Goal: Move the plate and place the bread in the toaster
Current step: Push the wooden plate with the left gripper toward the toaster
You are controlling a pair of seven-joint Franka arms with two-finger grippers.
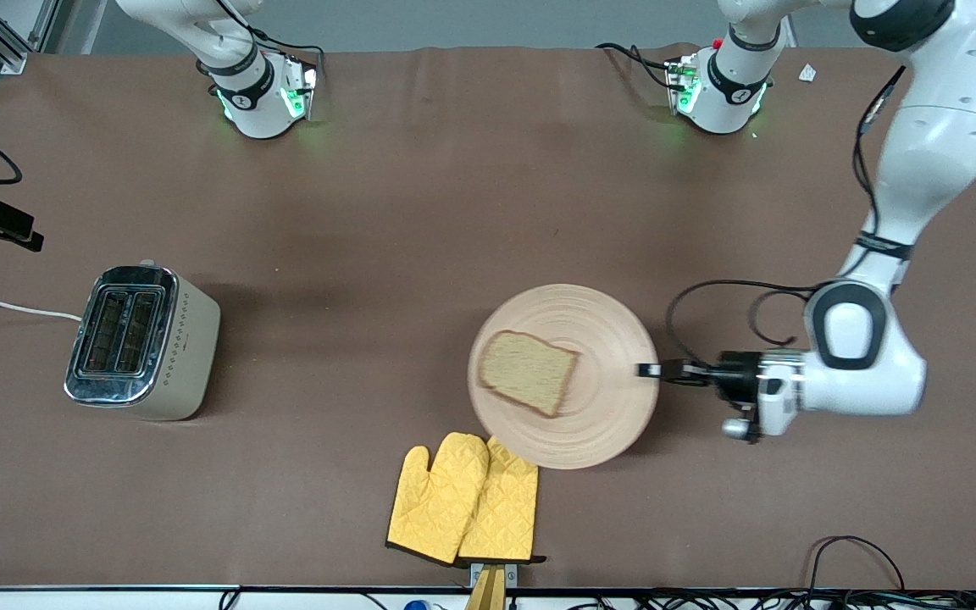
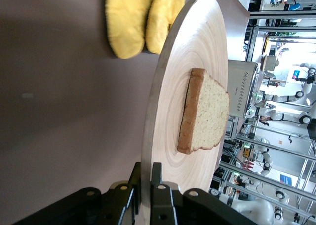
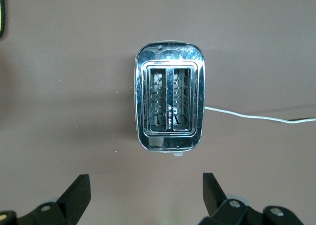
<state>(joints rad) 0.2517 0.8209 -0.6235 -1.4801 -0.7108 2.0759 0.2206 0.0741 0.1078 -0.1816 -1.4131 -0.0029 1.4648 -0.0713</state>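
The round wooden plate [image 1: 590, 432] is held up above the middle of the table with the bread slice [image 1: 529, 373] on it. My left gripper [image 1: 649, 370] is shut on the plate's rim at the edge toward the left arm's end. In the left wrist view my left gripper [image 2: 147, 173] has one finger above and one below the plate [image 2: 197, 52], and the bread [image 2: 205, 111] lies past it. The cream toaster [image 1: 141, 341] stands toward the right arm's end, both slots empty. My right gripper [image 3: 145, 183] is open and empty, high over the toaster [image 3: 169, 104], and shows at the left edge of the front view.
A pair of yellow oven mitts [image 1: 464, 500] lies by the table's edge nearest the front camera, with the plate's rim overlapping them. The toaster's white cord [image 1: 5, 307] runs off the table's end. Cables lie near the left arm [image 1: 708, 292].
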